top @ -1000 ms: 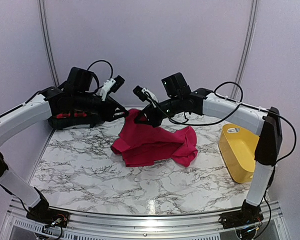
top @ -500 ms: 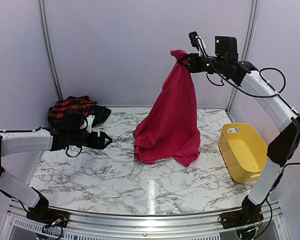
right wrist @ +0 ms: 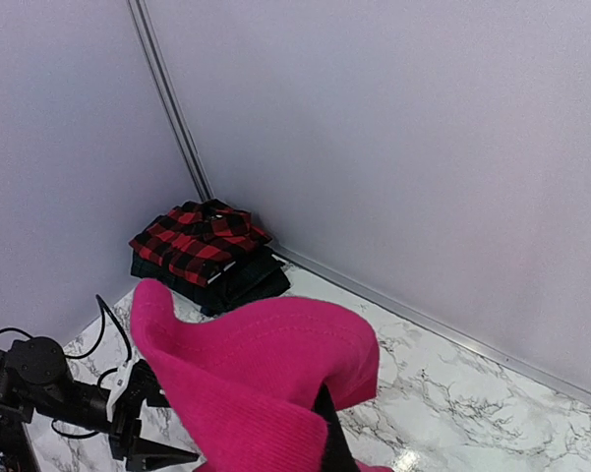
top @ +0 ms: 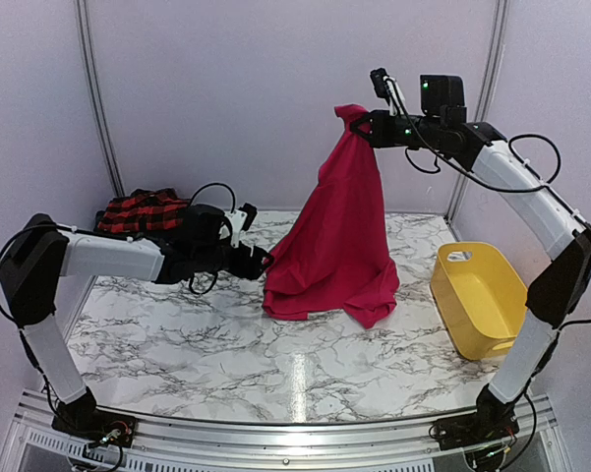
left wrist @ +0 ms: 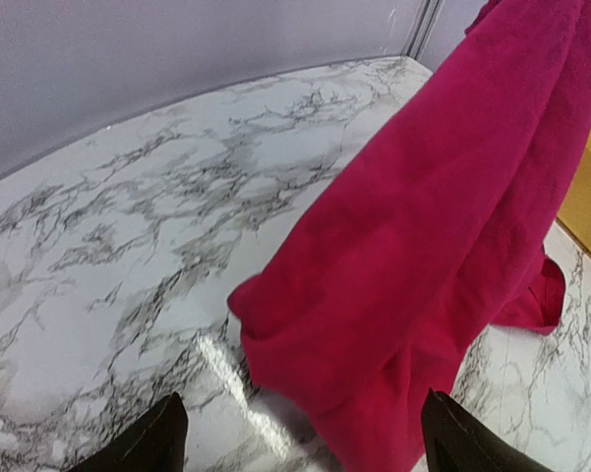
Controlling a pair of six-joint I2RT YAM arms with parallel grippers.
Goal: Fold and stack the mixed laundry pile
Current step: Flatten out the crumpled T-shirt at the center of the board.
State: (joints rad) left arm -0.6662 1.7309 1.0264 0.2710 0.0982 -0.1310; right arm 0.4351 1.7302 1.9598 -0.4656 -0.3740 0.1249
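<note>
Top external view: the right tool [top: 362, 121] is raised high above the far right part of the counter [top: 226, 344] and pinches the top of the pink garment [top: 339, 236]. The cloth hangs from that grip in a long cone, and its lower folds rest bunched on the counter near the middle, toward the far edge. The left tool [top: 259, 261] sits low over the counter, just beside the left side of the hanging cloth; from here I cannot tell whether it touches it.

Left wrist view: its 2 fingers [left wrist: 155, 441] are spread wide with nothing gripped, and the pink hem lies on the marble ahead, between them.

Right wrist view: pink fabric is bunched over the tool, with a dark fingertip poking out beneath the fold.

The checked garment [top: 143, 209] lies folded in the far left corner, stacked on a dark garment [right wrist: 241, 280]. The tub [top: 477, 295] stands at the right edge, apart from the pink cloth.
</note>
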